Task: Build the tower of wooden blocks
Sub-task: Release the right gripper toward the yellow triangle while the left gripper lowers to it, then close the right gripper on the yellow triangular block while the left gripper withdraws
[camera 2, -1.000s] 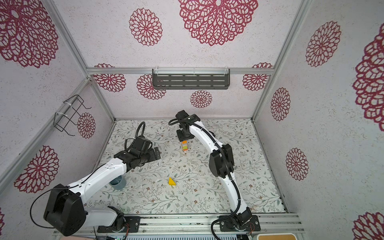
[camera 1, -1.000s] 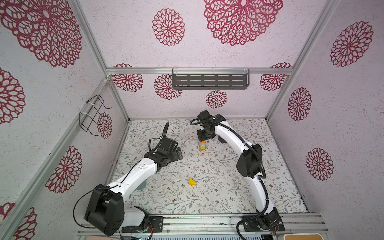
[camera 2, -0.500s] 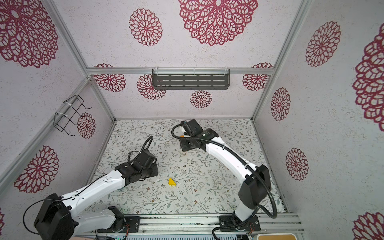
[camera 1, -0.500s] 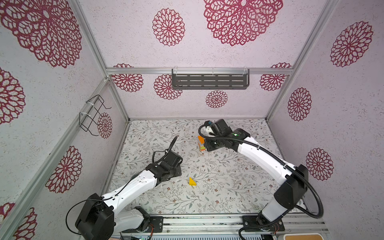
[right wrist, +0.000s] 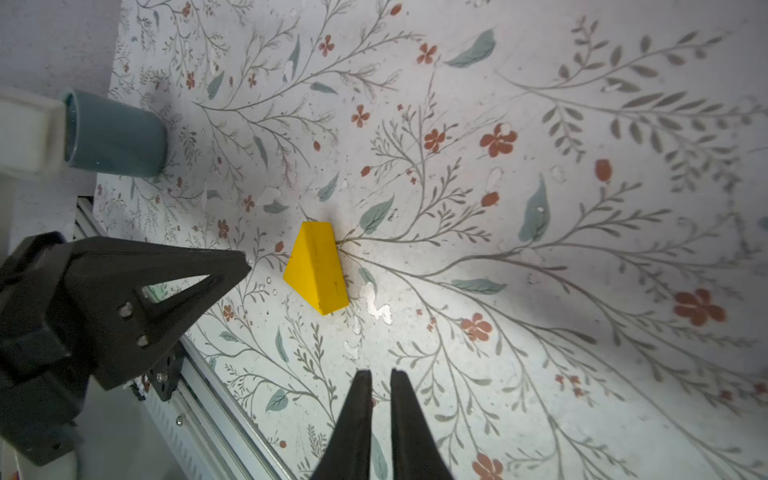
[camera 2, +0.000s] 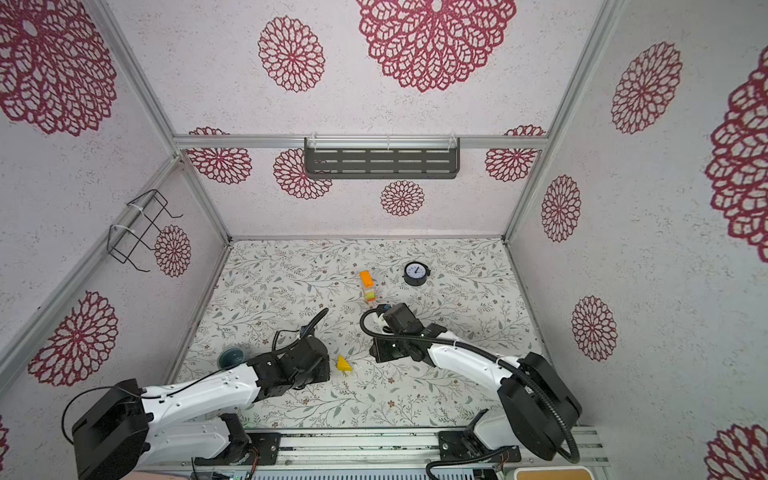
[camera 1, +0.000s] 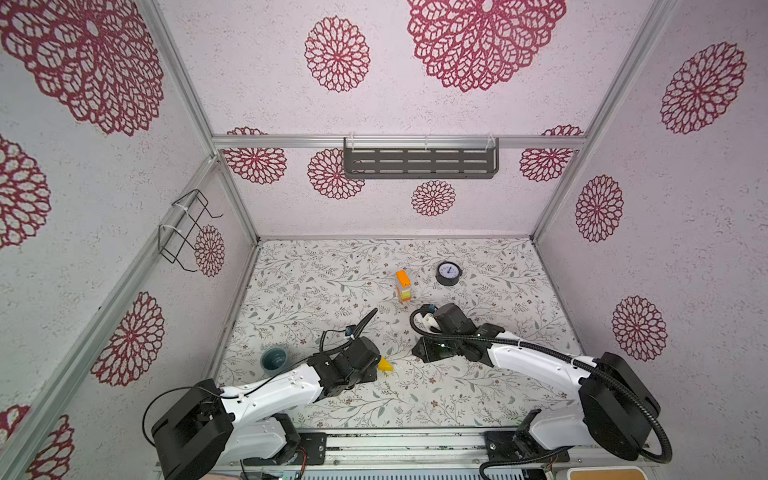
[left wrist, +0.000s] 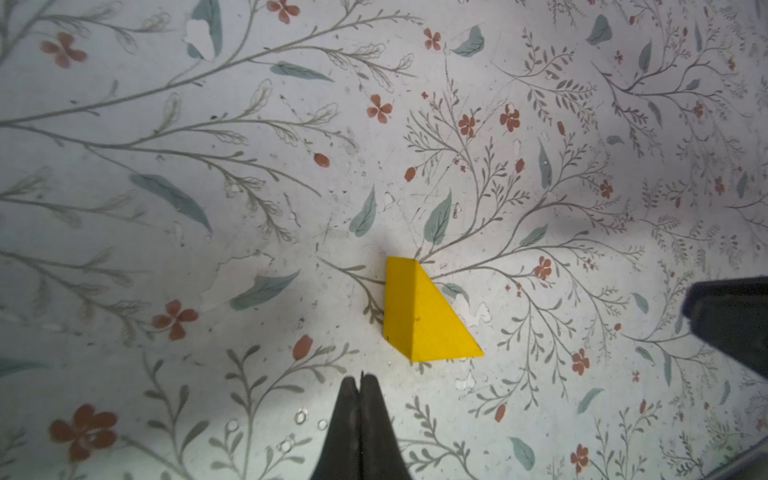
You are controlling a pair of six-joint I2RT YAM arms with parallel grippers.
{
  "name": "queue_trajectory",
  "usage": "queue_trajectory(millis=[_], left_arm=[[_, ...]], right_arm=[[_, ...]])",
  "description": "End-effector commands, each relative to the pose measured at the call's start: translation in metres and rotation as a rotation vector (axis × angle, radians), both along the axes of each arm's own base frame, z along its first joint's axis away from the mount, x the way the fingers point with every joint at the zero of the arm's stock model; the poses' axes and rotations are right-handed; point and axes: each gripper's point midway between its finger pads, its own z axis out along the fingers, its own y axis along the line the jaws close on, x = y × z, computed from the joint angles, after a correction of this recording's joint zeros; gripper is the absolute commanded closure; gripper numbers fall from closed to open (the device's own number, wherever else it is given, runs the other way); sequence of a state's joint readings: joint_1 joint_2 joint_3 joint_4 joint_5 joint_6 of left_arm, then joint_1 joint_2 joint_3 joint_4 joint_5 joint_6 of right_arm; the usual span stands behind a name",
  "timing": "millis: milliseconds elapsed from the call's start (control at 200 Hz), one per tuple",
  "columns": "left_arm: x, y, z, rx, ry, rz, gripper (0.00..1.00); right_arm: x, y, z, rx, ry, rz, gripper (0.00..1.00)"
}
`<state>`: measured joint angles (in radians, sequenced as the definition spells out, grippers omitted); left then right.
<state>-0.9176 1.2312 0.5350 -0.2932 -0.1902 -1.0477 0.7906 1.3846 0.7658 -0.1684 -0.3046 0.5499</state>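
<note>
Now both arms have drawn back from the tower (camera 1: pixel 403 286), which stands alone toward the back of the table (camera 1: pixel 478 395), an orange block (camera 1: pixel 402 276) on top. The left gripper (left wrist: pixel 361 379) is closed and the right gripper (right wrist: pixel 380 374) slightly open, both empty, either side of a loose yellow wedge (left wrist: pixel 424 316) near the front. That wedge looks like the last piece to place

Both top views are looking steeply down from high above the table's (camera 1: pixel 457 399) six o'clock edge, taking in the whole scene. Each wrist camera is facing down, close over the table. Both are sharing the yellow wedge (left wrist: pixel 424 316), lying at six o'clock from the tower (camera 1: pixel 403 286).
</note>
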Motion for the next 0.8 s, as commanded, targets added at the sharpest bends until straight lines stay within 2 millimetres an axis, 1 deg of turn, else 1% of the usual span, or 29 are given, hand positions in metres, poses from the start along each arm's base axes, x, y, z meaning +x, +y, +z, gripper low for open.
queue_trajectory(millis=[0,100,180,430,685,795], left_arm=[[0.006,-0.016,-0.001,-0.096,-0.029,0.024,1.0],[0.005,-0.019,-0.008,-0.104,-0.024,0.022,1.0],[0.006,-0.02,-0.009,-0.096,-0.027,0.022,1.0],[0.01,-0.025,-0.009,-0.097,-0.039,0.006,1.0],[0.009,-0.031,-0.012,-0.119,-0.033,-0.009,1.0],[0.009,-0.034,-0.012,-0.128,-0.03,-0.014,1.0]], right_arm=[[0.01,0.025,0.022,0.134,-0.056,-0.028,0.85],[0.009,0.03,0.006,0.104,-0.056,-0.048,0.86],[0.01,0.037,-0.005,0.093,-0.044,-0.047,0.86],[0.015,0.057,-0.024,0.095,-0.01,-0.036,0.87],[0.007,0.074,-0.041,0.131,0.062,0.006,0.87],[0.004,0.078,-0.047,0.135,0.081,0.017,0.87]])
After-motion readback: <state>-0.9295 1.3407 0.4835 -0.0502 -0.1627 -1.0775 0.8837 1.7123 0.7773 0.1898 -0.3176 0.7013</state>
